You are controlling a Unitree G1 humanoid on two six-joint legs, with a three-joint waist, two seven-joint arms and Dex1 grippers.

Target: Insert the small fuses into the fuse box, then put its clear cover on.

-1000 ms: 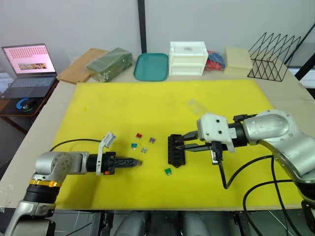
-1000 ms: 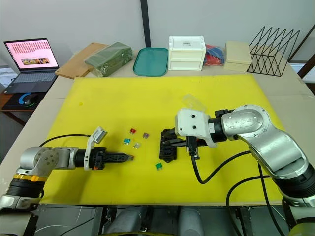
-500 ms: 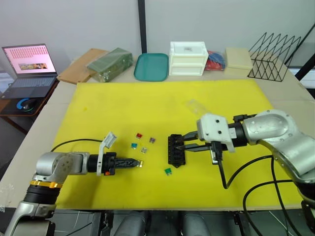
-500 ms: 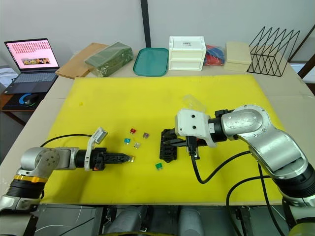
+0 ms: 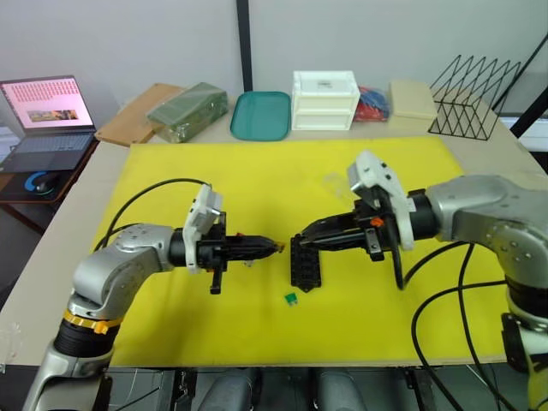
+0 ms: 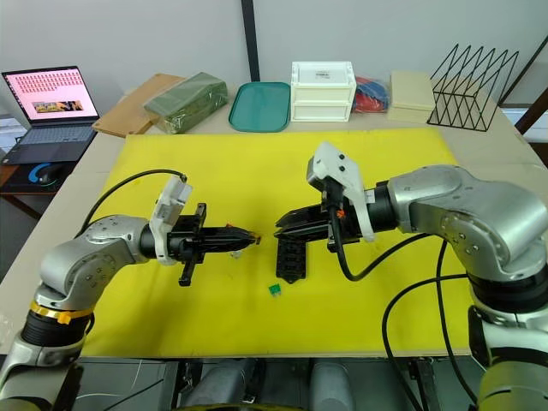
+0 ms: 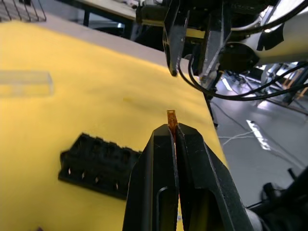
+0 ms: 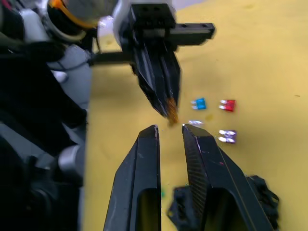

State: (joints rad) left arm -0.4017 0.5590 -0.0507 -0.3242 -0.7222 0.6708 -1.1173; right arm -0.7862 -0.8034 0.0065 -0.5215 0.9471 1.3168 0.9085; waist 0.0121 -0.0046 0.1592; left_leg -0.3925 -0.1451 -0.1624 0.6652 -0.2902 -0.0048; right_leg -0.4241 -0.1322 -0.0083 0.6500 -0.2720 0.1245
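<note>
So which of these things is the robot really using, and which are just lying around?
For the job: yellow fuse, fuse box, clear cover, green fuse, red fuse, teal fuse.
Lying about: laptop, teal tray, white drawer unit, wire rack.

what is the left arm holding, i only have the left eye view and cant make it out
Observer: A small yellow fuse, pinched at the tips of the left fingers, seen in the left wrist view.
Operator: is the right hand open
Observer: Yes, the right wrist view shows the right fingers apart, with nothing between them, pointing at that fuse.
Operator: where are the other fuses
Observer: The teal fuse, red fuse, grey fuse and purple fuse lie loose on the yellow mat, past the fuse box in that view.
</note>
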